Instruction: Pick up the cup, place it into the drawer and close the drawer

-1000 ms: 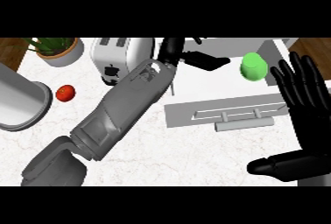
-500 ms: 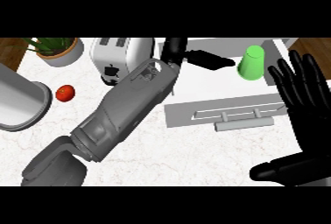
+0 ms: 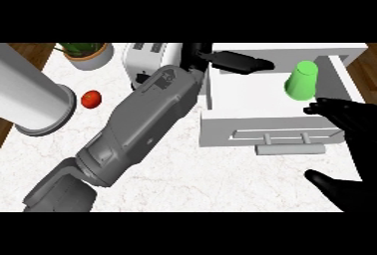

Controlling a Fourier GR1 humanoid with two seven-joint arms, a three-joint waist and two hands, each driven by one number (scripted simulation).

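The green cup is standing upside down inside the open white drawer, toward the drawer's right wall, its wider mouth facing down on the drawer's floor. No hand is touching it. The left hand is reaching over the drawer's rear left corner, its black fingers extended and relaxed, holding nothing; its grey forearm is crossing the counter diagonally from the near left corner. The right hand is hovering at the counter's right edge, just in front of the drawer's front panel, fingers spread and thumb apart, gripping nothing. The drawer handle is showing below the front panel. A white toaster is standing at the counter's far edge, with a potted plant at the far left corner. A red tomato is sitting beside a large white cylinder at the left edge.
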